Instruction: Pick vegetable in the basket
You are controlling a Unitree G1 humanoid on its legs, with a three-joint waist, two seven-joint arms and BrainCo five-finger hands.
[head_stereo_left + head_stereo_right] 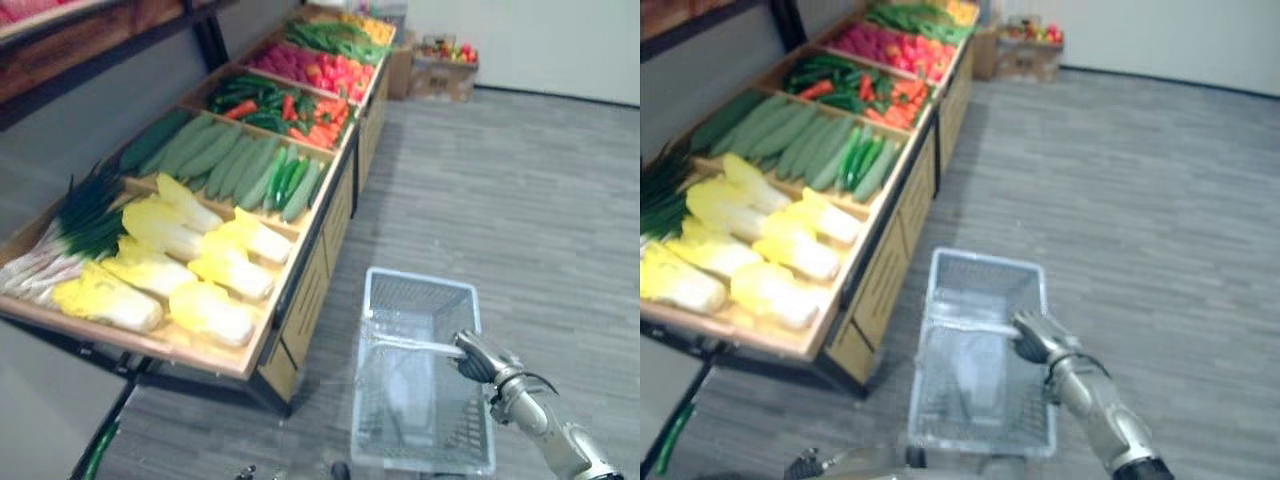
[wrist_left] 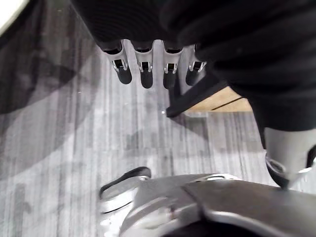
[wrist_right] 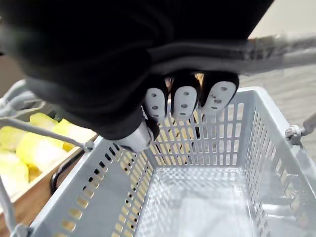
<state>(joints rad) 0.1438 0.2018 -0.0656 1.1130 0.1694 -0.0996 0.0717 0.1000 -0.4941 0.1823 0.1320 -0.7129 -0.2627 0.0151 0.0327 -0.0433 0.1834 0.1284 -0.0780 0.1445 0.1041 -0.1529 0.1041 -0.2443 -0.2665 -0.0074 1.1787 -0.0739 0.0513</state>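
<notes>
**Status of robot hands**
- The right robot hand (image 1: 482, 358) has its fingers curled round the handle (image 1: 405, 343) of the basket (image 1: 418, 278) and carries the basket over the floor (image 1: 520, 200). No vegetable can be seen inside the basket.
- The left robot hand (image 2: 144, 69) holds nothing. Its fingers are straight and point down at the floor, close to the dark leg and wooden edge of the display stand (image 1: 285, 290).

**Location of the target**
- The vegetables lie in the compartments of the display stand.
- In the left eye view the stand lies at 10 o'clock from the basket. Its front corner is just beside the basket rim.
- The Chinese cabbages (image 1: 150, 270) fill the nearest compartment. The cucumbers (image 1: 240, 165) are one compartment further along at 12 o'clock.
- The nearest cabbage (image 1: 215, 312) lies at 9 o'clock from the right robot hand.

**Governing relation**
- The long axis of the nearest cabbage runs from about 10 o'clock to 4 o'clock, with the yellow leaf end away from the basket and the white stem end toward it.
- The left robot hand is free and on the stand side, so it is judged the better placed for the pick.
- The move calls for a grasp across the cabbage's long axis, followed by a transfer toward 3 o'clock into the basket.
</notes>
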